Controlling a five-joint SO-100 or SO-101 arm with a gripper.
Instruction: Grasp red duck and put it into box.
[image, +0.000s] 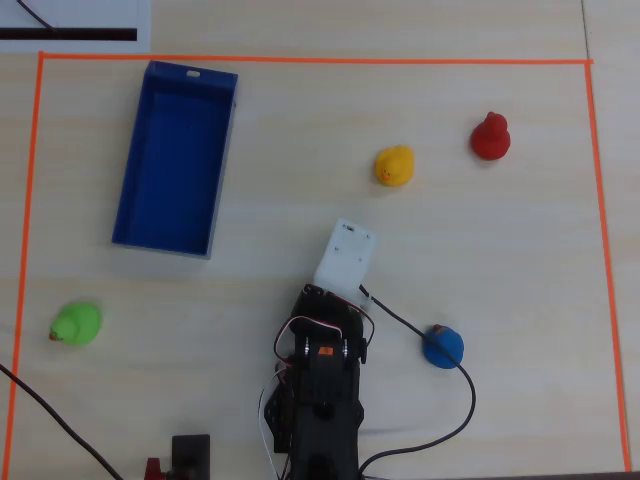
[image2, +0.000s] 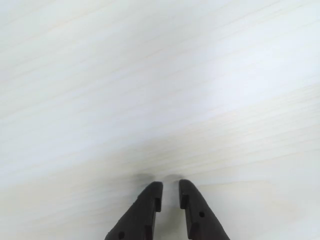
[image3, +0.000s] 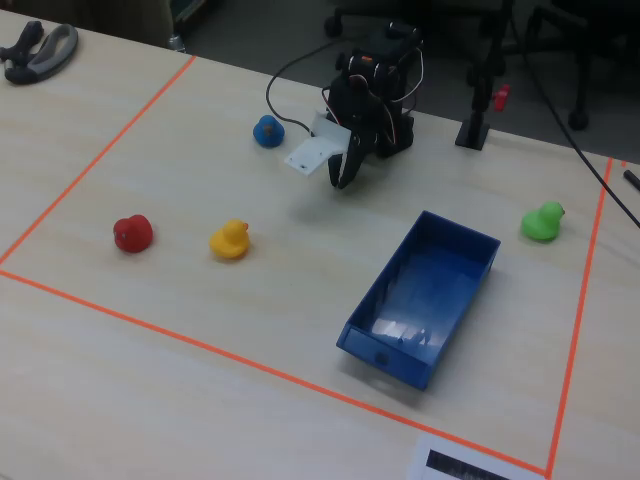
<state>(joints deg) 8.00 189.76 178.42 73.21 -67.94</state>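
The red duck (image: 491, 137) is sitting on the pale wood-grain table (image: 480, 260) near the upper right corner of the orange tape border (image: 320, 61) in the overhead view, a glossy rounded body with a smaller round head. Just beside it, to its left in that view, the yellow duck (image: 394, 166) is resting, of the same plump shape. The blue duck (image: 442, 346) is lying close to the arm's base, next to a black cable (image: 455, 400), and the green duck (image: 76, 323) is sitting well apart at the left edge.

The box (image: 223, 165) is lying at the upper left: a long rectangular tray with low walls and a deep blue, faintly shiny inside (image3: 425, 300). Nothing is lying in it.

The arm (image: 325, 380), black with exposed wires and a white blocky camera mount (image: 346, 255), is reaching up from the bottom edge. In the wrist view the gripper (image2: 170, 186) is hanging over bare table, its two dark matte, tapered fingers (image2: 147, 207) nearly closed with only a narrow gap between the tips, holding nothing. It is well apart from the red duck and from the box.
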